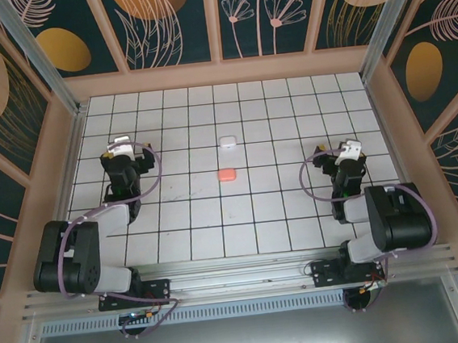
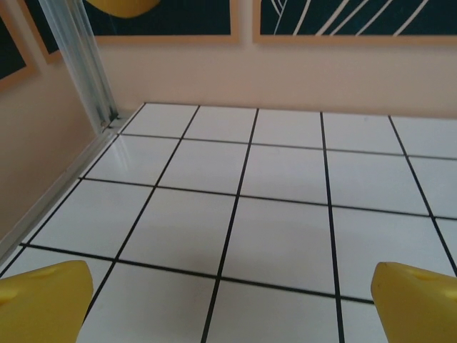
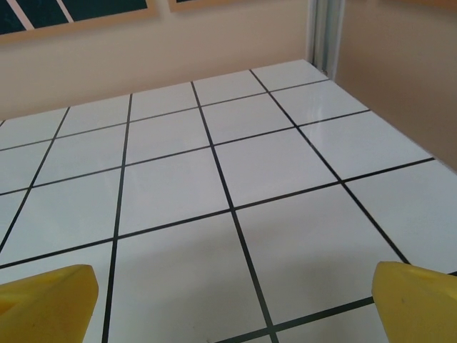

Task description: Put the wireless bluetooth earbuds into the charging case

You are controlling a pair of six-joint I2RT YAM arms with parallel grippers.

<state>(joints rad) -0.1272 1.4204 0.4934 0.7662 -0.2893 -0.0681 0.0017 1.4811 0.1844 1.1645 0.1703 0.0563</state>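
Observation:
Two small rounded charging cases lie near the table's middle in the top view, a white case [image 1: 228, 141] and, one tile nearer, a salmon-pink case [image 1: 228, 174]. Both look closed. The earbuds are out of view. My left gripper [image 1: 119, 147] hovers at the left side of the grid, well left of the cases. Its yellow fingers [image 2: 43, 300] stand wide apart over bare tiles, so the left gripper [image 2: 232, 304] is open and empty. My right gripper [image 1: 347, 150] sits at the right side, equally far from the cases. The right gripper [image 3: 232, 304] is open too, with only tile between its fingers [image 3: 414, 300].
The white tiled table [image 1: 185, 224] is ringed by peach walls with dark floral panels. A metal corner post [image 2: 86, 71] stands ahead of the left gripper, and another post [image 3: 325, 32] rises ahead of the right one.

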